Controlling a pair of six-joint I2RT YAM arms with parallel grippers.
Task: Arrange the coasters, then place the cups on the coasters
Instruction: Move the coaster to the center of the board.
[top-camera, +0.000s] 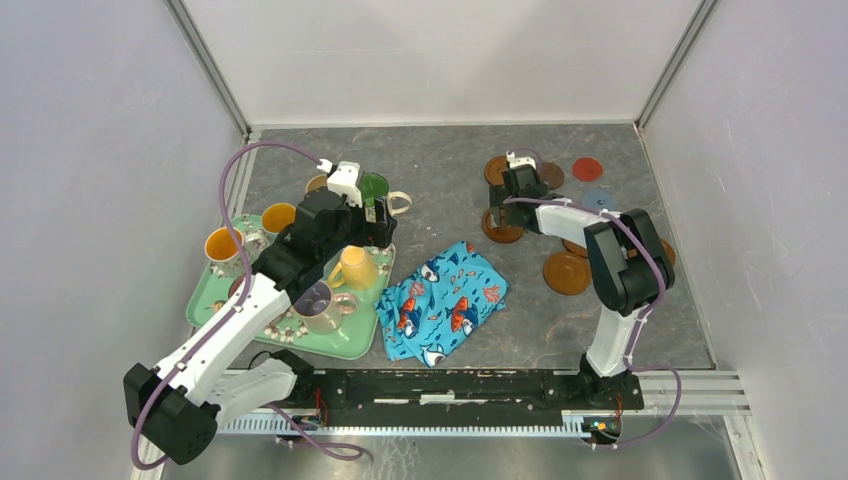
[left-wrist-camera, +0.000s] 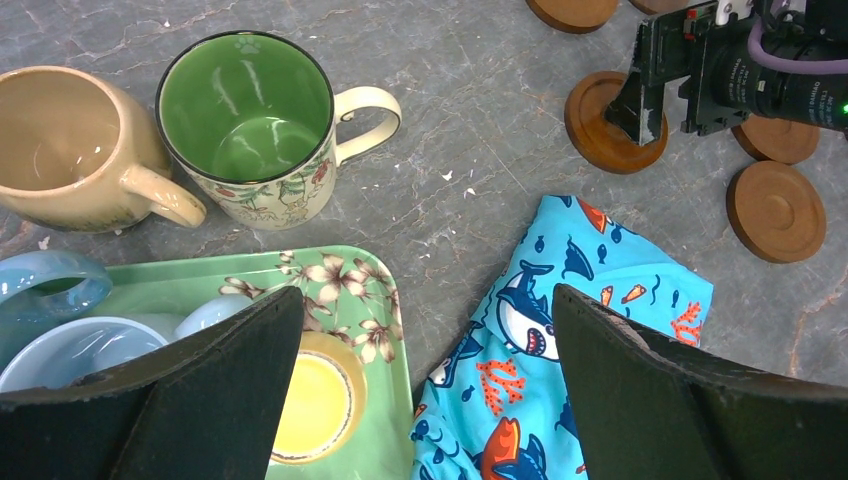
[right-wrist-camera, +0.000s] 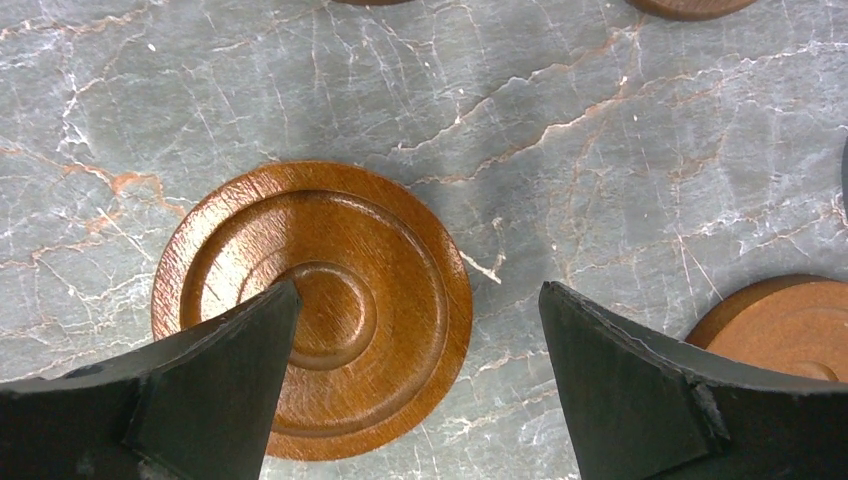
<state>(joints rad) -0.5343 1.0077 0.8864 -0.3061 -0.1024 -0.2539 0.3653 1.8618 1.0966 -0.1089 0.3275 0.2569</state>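
Coaster, ringed wood, lower left of the right wrist frame, flat on the surface, partly under open right jaws: stiff, light, thin; probably best pinched across its rim. Left jaws open too.

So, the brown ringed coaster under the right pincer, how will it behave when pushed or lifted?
The coaster looks like solid wood, so probably stiff and light. It lies flat on the smooth table, so a push would likely slide it, not tip it. Its low edge may be hard to grip.
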